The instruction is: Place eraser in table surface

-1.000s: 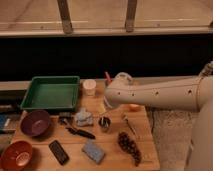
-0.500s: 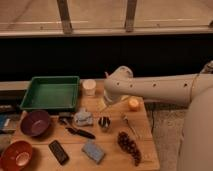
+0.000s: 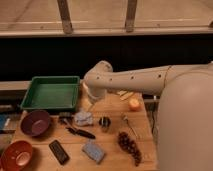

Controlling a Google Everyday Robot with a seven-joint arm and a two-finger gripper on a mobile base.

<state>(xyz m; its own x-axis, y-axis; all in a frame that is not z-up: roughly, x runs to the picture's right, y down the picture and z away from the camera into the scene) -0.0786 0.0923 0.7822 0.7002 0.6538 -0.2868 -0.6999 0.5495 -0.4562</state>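
The eraser, a small flat black block, lies on the wooden table surface near the front left, between the orange-red bowl and the blue-grey spongy pad. My white arm reaches in from the right across the back of the table. My gripper hangs down from the arm's end next to the green tray's right edge, well behind the eraser and apart from it. It holds nothing that I can see.
A green tray sits at the back left and a purple bowl in front of it. A black-handled tool, a crumpled pale object, a small dark cup, grapes and an orange lie mid-table.
My arm has swung left across the back of the table. The gripper end now sits by the tray's right edge, and the orange still shows.
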